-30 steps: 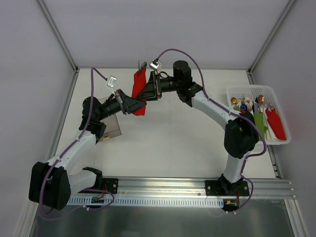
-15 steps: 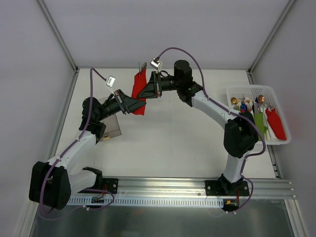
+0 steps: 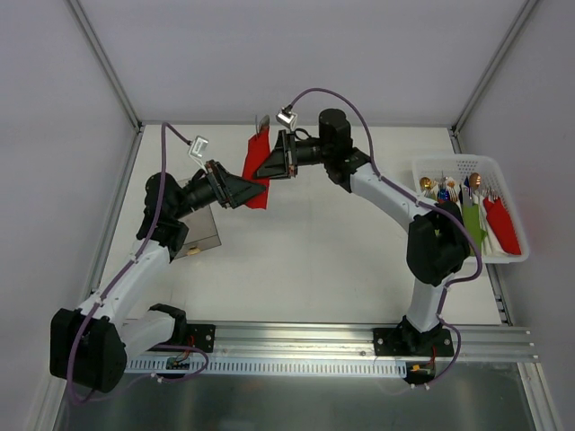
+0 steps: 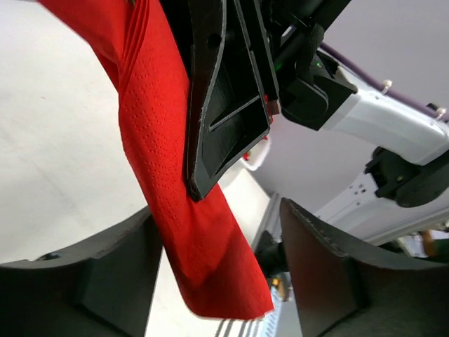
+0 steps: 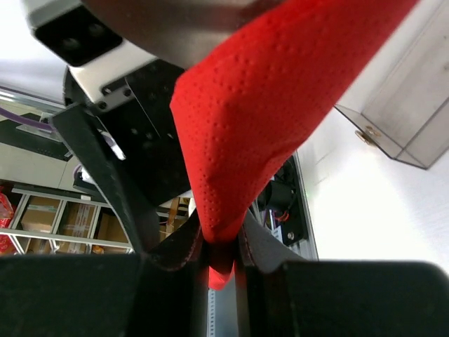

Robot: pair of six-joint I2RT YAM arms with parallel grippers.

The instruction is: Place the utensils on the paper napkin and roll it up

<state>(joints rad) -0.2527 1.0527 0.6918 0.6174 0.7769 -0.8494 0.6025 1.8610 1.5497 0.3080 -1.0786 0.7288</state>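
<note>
A red paper napkin (image 3: 259, 171), rolled into a long bundle, hangs in the air above the back of the table. A silver utensil tip (image 3: 261, 122) pokes from its top end; the rest of the utensils are hidden inside. My right gripper (image 3: 269, 162) is shut on the roll, and its wrist view shows the napkin (image 5: 280, 105) pinched between the fingers of that gripper (image 5: 221, 246). My left gripper (image 3: 244, 191) stands open around the roll's lower end. In the left wrist view the napkin (image 4: 203, 239) hangs loose between the spread fingers of the left gripper (image 4: 217, 210).
A white basket (image 3: 467, 166) at the right edge holds several rolled bundles in green, red and white. A clear plastic box (image 3: 202, 232) sits under the left arm. A metal rail (image 3: 296, 337) runs along the near edge, and walls enclose the table.
My left gripper has opened off the napkin roll and its arm has drawn slightly back to the left. The right gripper has closed on the roll.
</note>
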